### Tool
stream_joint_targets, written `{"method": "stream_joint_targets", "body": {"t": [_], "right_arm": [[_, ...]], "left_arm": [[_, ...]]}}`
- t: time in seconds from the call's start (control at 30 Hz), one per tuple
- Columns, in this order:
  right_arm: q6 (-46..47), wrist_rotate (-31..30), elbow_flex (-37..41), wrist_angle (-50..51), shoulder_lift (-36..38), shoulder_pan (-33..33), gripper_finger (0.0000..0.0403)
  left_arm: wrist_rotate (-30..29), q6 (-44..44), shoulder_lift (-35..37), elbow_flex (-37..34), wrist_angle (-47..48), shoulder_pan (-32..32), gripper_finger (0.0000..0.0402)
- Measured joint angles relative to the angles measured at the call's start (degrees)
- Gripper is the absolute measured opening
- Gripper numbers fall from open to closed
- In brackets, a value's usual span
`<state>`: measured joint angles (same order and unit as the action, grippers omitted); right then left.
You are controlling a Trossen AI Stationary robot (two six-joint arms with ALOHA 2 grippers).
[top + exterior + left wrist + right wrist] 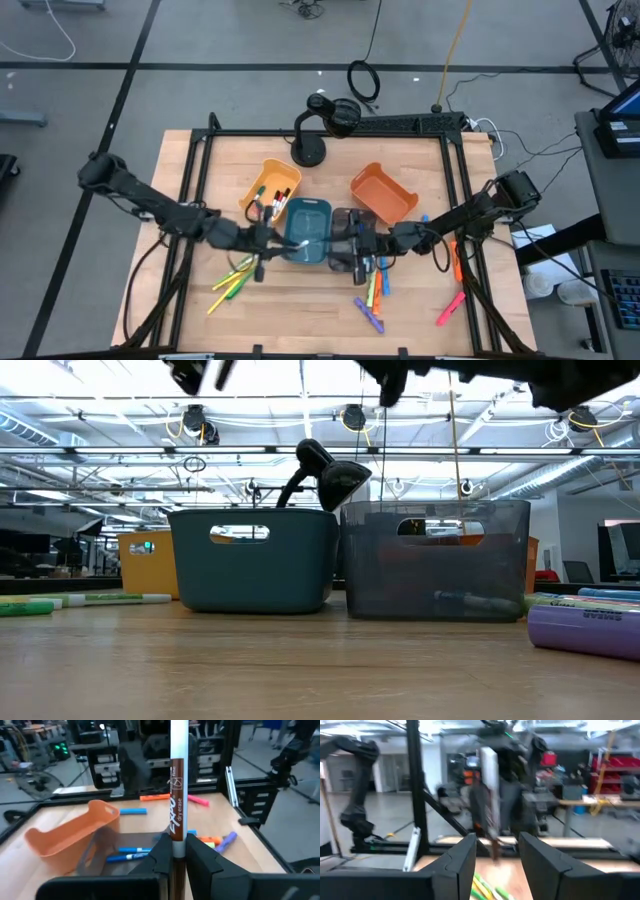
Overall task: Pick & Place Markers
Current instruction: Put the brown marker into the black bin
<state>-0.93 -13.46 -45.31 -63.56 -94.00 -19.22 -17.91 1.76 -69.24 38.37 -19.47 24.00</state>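
On the wooden table (420,310), loose markers (372,292) lay beside the bins. The left gripper (174,854) pinched a brown marker (178,785) upright by its lower barrel above the teal bin (308,232); the right gripper (496,851) stood spread, empty. Judged light, rigid and slick, markers are best gripped mid-barrel.

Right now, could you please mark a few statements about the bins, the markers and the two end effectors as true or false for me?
1. The left end effector is shut on a brown dry-erase marker. True.
2. The orange bin stands upright, level on the table. False: it is tipped over, its opening showing from the side.
3. The teal bin and the grey translucent bin stand side by side. True.
4. The right end effector is clamped on a yellow marker. False: its fingers stand apart with nothing gripped between them.
5. No markers lie on the table outside the bins. False: the yellow and green markers lie loose on the wood.
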Motion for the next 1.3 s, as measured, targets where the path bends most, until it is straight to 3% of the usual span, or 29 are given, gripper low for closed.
{"method": "stream_joint_targets", "body": {"t": [0.13,0.27,0.73,0.87,1.07,1.2,1.3], "right_arm": [[-0.4,0.2,-0.4,1.4,0.0,-0.4,0.0141],[-0.9,0.2,-0.4,1.6,0.0,-0.7,0.0142],[-1.1,1.6,-0.4,1.8,0.0,-0.7,0.0208],[-1.9,1.7,-0.4,1.2,0.0,-0.8,0.0172],[-4.2,2.1,-0.4,1.3,0.0,-0.8,0.0029],[-4.3,1.6,-0.4,1.3,0.0,-1.2,0.0024],[-4.3,1.4,-0.4,1.3,0.0,-1.5,0.0024]], "left_arm": [[8.8,-0.7,-4.0,0.5,-6.6,-3.9,0.0031],[13.1,-1.5,-8.3,1.7,-9.5,-6.3,0.0031],[20.4,-1.4,-17.3,8.6,-10.7,-9.1,0.0031],[21.0,-1.5,-17.6,9.3,-10.9,-9.1,0.0031],[20.8,-1.3,-17.7,9.2,-10.6,-9.2,0.0031],[19.9,-1.2,-17.7,9.2,-10.5,-9.1,0.0035],[19.1,0.7,-17.5,9.2,-10.3,-9.1,0.0075]]}}
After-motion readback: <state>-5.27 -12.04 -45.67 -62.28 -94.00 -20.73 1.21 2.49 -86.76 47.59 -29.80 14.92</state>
